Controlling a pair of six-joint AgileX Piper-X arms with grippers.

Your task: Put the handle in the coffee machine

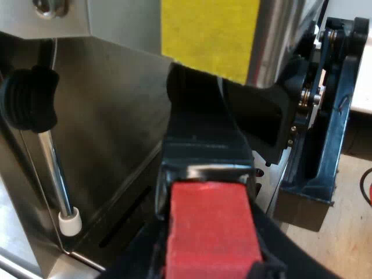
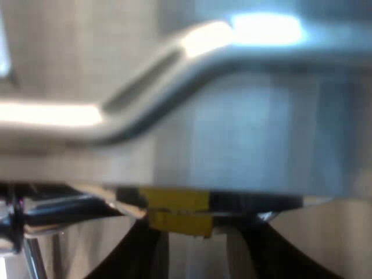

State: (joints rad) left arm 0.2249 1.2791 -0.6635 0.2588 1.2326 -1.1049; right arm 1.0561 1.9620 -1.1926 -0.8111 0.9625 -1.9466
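The holder's dark handle [image 1: 203,133] runs from the espresso machine's front [image 1: 110,133], just under a yellow tape patch [image 1: 209,35], out to its red end [image 1: 212,229]. My left gripper [image 1: 209,261] is shut on that red end, one black finger on each side. The holder's metal basket is hidden up under the machine. My right gripper [image 1: 308,116] stands close beside the handle's upper part, at the machine's front. In the right wrist view, my right gripper [image 2: 195,235] is pressed near the machine's steel body [image 2: 232,133] and the yellow tape [image 2: 177,212], fingers apart with nothing between them.
A steam wand [image 1: 55,174] with a white tip [image 1: 70,224] hangs beside the handle, a black ribbed knob [image 1: 26,99] above it. A slotted drip tray [image 1: 125,215] lies under the handle. A wooden table top [image 1: 349,226] shows beyond the right gripper.
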